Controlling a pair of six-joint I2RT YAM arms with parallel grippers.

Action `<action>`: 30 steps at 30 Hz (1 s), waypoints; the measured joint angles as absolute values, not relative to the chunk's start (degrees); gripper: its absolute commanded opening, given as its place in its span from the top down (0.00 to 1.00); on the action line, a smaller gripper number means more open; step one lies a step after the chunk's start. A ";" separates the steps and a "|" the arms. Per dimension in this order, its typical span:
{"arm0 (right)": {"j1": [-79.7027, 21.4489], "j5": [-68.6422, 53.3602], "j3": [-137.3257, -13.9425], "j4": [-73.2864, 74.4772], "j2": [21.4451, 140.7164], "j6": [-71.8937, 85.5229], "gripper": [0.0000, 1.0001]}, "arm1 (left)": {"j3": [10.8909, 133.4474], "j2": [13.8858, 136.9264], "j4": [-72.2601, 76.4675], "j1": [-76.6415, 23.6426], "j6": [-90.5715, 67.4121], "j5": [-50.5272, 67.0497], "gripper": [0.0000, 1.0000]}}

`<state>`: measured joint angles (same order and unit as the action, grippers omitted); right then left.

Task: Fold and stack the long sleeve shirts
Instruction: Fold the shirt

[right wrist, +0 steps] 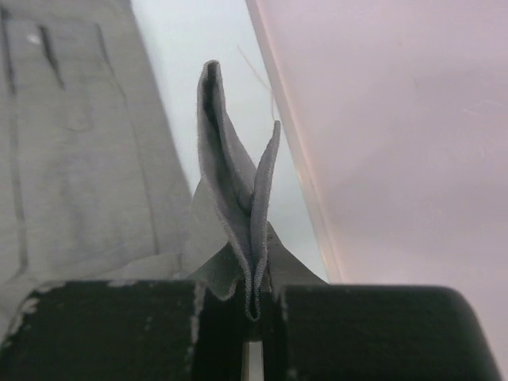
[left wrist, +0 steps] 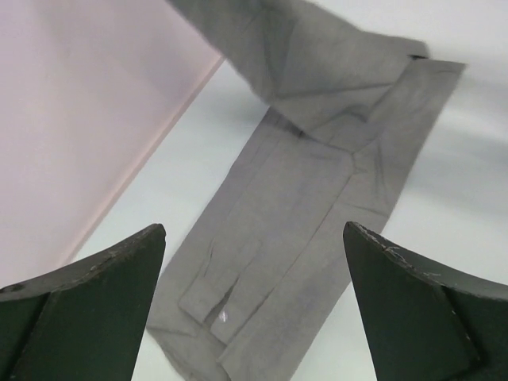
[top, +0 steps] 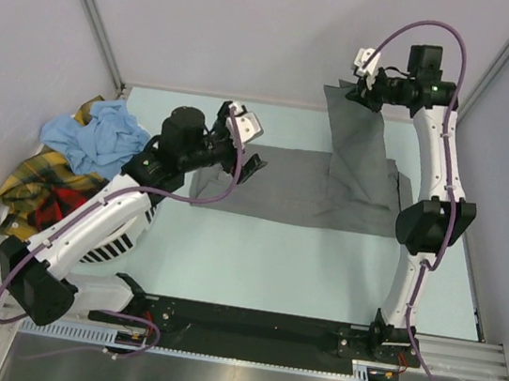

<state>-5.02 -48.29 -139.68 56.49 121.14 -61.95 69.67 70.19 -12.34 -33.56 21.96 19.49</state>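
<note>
Cloth of a plain mid-grey, matt and finely woven, makes up the long sleeve shirt (top: 292,194), which lies as a long flat band across the smooth pale blue-green desk (top: 255,257) between the two arms. Its right end rises off the desk in a tall, lightly creased panel to the black right pincer (top: 361,80), close to the far wall. In the right wrist view this pincer (right wrist: 252,300) is clamped on a doubled hem of the shirt (right wrist: 234,190), and the stitched edges stand up in a narrow V above the jaws.

Over the shirt's left end hangs the black left pincer (top: 250,145), spread wide with nothing in it. Its wrist view shows dark, scuffed, wedge-shaped fingers (left wrist: 103,294) on either side of the shirt (left wrist: 294,198), which shows a cuff placket with a small pale button.

At the desk's left edge sits a crumpled heap: a light blue shirt (top: 96,135), a yellow plaid shirt (top: 33,180) and a red-and-black plaid shirt (top: 73,199).
</note>
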 measured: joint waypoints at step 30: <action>-24.62 -15.20 -113.38 35.29 117.40 -42.63 1.00 | 64.69 73.89 -22.39 -13.63 -1.96 13.13 0.04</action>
<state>-24.62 -15.20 -113.38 35.29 117.40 -42.63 64.69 73.89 -22.39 -13.63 -1.96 13.13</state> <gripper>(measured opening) 0.033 0.975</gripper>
